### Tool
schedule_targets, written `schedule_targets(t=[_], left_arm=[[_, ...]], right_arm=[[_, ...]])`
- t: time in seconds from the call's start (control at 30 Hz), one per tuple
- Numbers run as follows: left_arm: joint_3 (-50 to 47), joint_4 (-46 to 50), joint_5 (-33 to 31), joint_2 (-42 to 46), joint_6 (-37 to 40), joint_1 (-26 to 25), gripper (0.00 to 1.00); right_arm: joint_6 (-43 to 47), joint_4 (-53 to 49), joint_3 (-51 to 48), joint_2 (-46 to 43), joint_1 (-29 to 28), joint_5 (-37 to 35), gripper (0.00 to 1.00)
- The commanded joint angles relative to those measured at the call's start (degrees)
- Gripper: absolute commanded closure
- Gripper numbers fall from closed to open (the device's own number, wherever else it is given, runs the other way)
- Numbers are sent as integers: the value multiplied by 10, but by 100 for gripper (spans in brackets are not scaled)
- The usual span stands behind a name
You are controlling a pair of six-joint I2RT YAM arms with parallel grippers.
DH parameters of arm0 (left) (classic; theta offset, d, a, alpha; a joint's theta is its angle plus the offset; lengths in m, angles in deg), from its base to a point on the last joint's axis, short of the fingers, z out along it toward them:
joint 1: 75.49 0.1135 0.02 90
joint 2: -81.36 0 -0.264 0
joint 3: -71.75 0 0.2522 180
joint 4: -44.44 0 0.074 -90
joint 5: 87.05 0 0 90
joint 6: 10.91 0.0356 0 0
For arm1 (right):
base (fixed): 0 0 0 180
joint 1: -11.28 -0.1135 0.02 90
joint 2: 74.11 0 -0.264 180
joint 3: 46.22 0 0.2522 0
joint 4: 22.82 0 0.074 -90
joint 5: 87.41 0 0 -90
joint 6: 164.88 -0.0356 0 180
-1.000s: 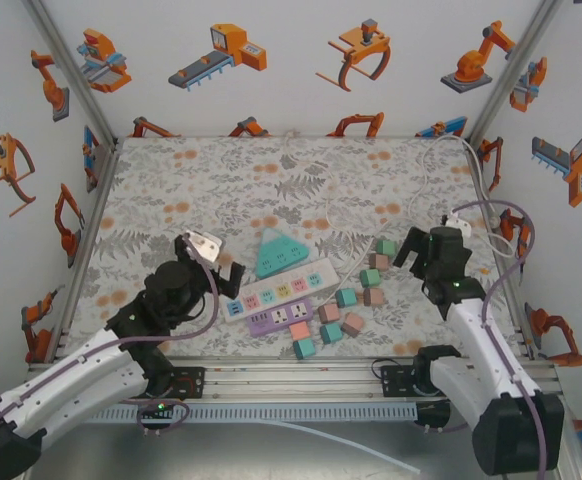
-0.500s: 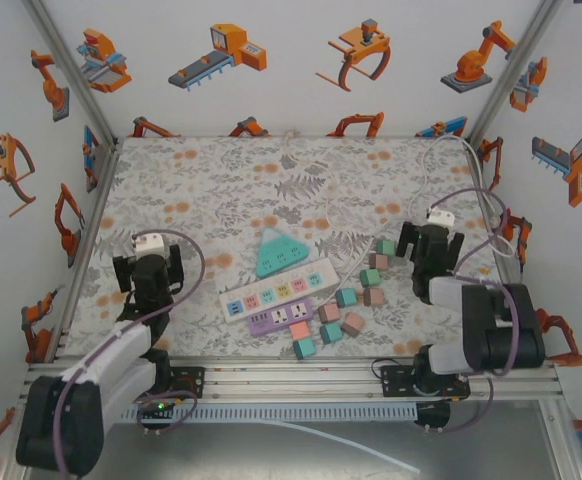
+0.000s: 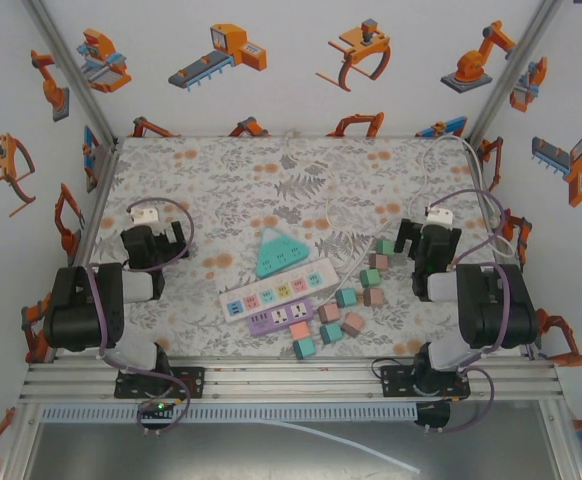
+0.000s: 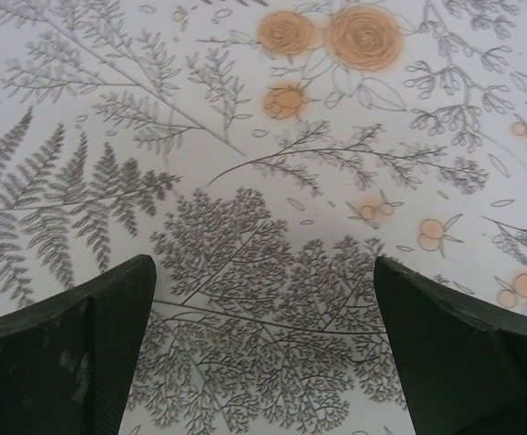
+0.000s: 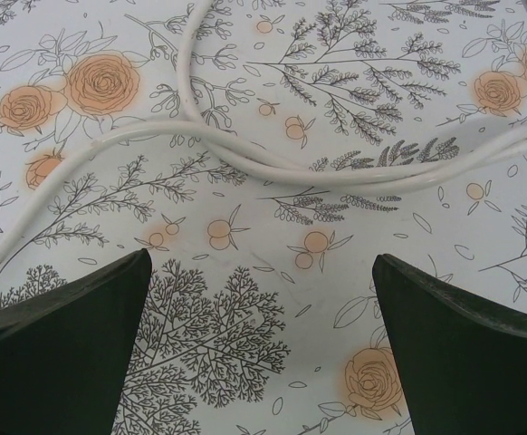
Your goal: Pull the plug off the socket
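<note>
Both arms sit folded back at the table's sides, the left gripper (image 3: 156, 243) near the left wall (image 3: 31, 150) and the right gripper (image 3: 427, 238) near the right wall (image 3: 561, 210). This leaves the middle and far stretch of the floral table cover (image 3: 221, 180) largely open. Between the arms lie a teal triangular power strip (image 3: 276, 252), a white power strip (image 3: 281, 291) and a purple power strip (image 3: 293, 317), close together. A cluster of pink and teal cubes (image 3: 352, 323) sits just to their right. Whether a plug sits in any socket is too small to tell from above. In the wrist views the left gripper (image 4: 263, 299) has its jaws spread wide over bare cloth, holding nothing. The right gripper (image 5: 262, 272) is just as wide and empty, with white cables (image 5: 273, 168) crossing the cloth beyond its fingertips. Both sets of fingers are cut off by the lower frame edge.
</note>
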Motion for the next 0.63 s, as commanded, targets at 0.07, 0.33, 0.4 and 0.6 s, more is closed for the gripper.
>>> schedule_targets(t=[0.07, 0.33, 0.4, 0.6], left_arm=[[17, -9, 15, 8, 1, -11, 3], [20, -5, 7, 7, 5, -17, 3], [20, -8, 4, 6, 5, -18, 3], [20, -6, 1, 7, 7, -20, 3]], right_arm=[[4, 33, 4, -1, 3, -1, 1], [5, 28, 7, -1, 4, 9, 1], [6, 25, 8, -1, 3, 11, 1], [8, 29, 4, -2, 3, 9, 1]])
